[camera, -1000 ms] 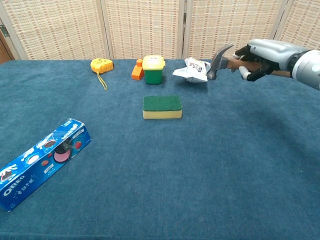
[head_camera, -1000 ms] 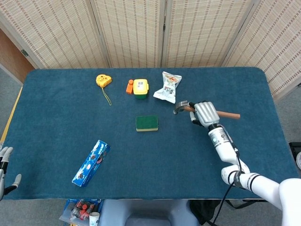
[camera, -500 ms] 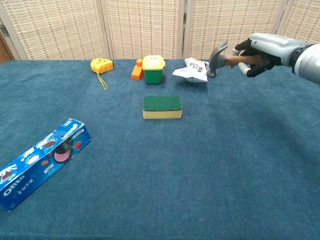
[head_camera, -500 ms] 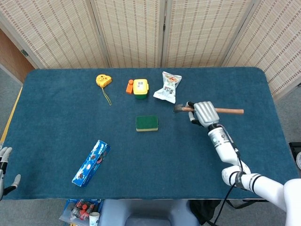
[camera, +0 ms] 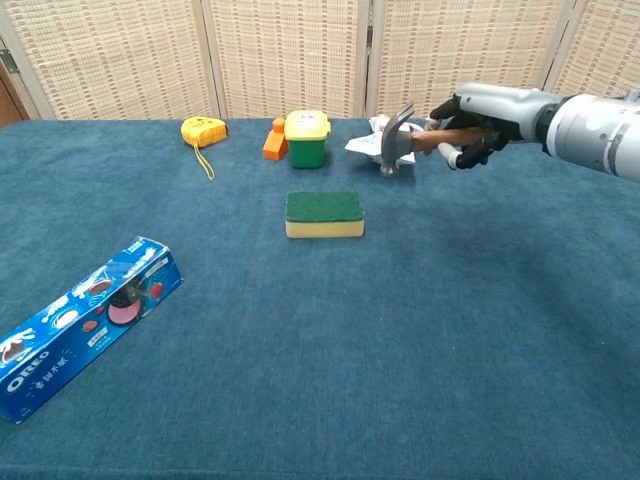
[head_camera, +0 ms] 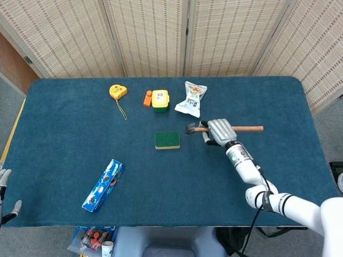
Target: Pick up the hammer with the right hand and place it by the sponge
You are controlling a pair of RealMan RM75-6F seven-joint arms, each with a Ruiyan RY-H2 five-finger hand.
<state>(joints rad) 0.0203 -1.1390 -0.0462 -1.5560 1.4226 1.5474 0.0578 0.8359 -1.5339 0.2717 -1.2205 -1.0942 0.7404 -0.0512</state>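
My right hand (head_camera: 217, 130) (camera: 475, 115) grips a hammer (head_camera: 247, 128) (camera: 398, 140) by its wooden handle and holds it above the table. The steel head points left, toward the sponge (head_camera: 167, 140) (camera: 324, 214), a green pad with a yellow base lying flat mid-table. In the head view the hammer head is a short gap right of the sponge. In the chest view it hangs in front of the snack bag. My left hand (head_camera: 4, 188) shows only at the lower left edge of the head view, away from everything.
Behind the sponge stand a yellow-lidded green container (head_camera: 159, 99) (camera: 307, 138) with an orange piece beside it, a white snack bag (head_camera: 192, 98) and a yellow tape measure (head_camera: 118, 91) (camera: 200, 129). A blue Oreo box (head_camera: 103, 185) (camera: 80, 320) lies front left.
My right hand has carried the hammer leftward, toward the sponge. The head now sits much closer to the sponge than before. The left hand has hardly moved.
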